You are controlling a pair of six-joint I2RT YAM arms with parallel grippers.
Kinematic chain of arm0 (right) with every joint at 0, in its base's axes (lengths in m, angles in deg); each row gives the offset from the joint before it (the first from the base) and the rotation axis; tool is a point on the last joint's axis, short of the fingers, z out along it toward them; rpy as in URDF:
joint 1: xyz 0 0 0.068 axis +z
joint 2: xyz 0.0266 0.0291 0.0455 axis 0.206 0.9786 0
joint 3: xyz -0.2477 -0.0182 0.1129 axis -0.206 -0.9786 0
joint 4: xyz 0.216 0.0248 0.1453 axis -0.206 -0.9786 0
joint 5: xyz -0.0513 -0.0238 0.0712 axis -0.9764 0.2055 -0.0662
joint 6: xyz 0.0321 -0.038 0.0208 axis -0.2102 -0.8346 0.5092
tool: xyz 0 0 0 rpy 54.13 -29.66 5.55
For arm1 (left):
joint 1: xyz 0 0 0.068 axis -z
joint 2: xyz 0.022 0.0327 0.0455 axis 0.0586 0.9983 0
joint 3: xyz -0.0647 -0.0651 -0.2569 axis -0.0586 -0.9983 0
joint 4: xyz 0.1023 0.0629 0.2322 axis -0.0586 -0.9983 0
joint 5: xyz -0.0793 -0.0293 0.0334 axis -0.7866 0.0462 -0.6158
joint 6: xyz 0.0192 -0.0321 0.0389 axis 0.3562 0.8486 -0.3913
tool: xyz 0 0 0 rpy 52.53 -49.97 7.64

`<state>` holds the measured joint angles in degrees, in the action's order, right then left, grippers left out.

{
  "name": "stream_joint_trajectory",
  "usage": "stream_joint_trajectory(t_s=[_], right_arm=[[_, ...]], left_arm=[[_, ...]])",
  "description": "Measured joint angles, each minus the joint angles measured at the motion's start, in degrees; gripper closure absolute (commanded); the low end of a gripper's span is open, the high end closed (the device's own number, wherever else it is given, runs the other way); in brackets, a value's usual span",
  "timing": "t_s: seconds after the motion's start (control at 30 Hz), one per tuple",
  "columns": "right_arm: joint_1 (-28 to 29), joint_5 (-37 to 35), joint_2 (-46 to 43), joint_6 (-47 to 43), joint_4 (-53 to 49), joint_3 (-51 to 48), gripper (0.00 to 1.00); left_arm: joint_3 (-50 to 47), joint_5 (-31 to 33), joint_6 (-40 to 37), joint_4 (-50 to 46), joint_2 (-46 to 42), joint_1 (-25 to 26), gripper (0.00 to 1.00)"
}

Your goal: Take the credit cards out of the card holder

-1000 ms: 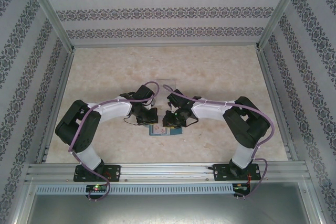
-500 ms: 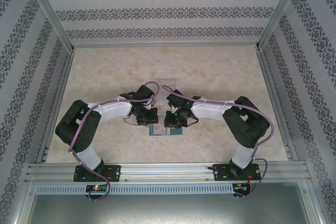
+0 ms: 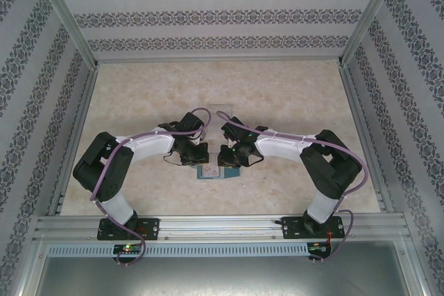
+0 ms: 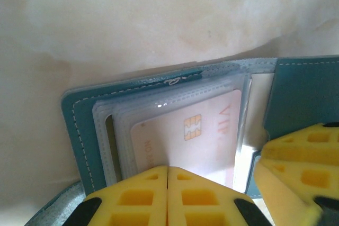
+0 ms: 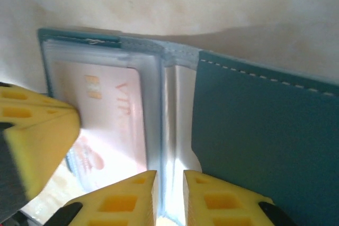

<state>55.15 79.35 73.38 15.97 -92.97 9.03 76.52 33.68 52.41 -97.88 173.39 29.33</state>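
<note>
Right, top view: both arms reach in over the marbled table, and we find the card holder lying open between them, towards the near edge.
Top view, grippers: the left gripper and the right gripper hang over the card holder from either side, too small here for us to read the jaws.
Left wrist, gripper: clenched, with the yellow pads pressed flat together and nothing visible between them, tips at the near edge of the sleeves.
Left wrist, cards: the credit cards sit inside those clear sleeves. The front one is pale pink with a gold chip and VIP lettering.
Left wrist, materials: soft teal cover with white stitching, glossy floppy pockets stacked like pages.
Right wrist, gripper: jaws almost together over the fold, a strip of clear sleeve running into the slit. We cannot tell whether it is pinched.
Right wrist, cover: the other flap is plain matte teal, stitched along its edge.
Handling: we judge the cards light, thin, stiff and slick, and the holder limp, so it wants pinning while a card slides out.
Where to hold: an exposed card edge at a pocket mouth looks best to us, as sleeve plastic will likely slip and buckle.
</note>
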Motion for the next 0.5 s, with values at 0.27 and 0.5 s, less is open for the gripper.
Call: stream_joint_trajectory(t_s=[0.27,0.5], right_arm=[[0.0,0.5,1.2,0.0,0.0,1.2,0.69],[0.4,0.3,4.2,-0.1,-1.2,3.0,0.68]], left_arm=[[0.0,0.0,-0.2,0.0,0.0,0.0,0.93],[0.0,0.0,-0.2,0.0,0.0,0.0,0.94]])
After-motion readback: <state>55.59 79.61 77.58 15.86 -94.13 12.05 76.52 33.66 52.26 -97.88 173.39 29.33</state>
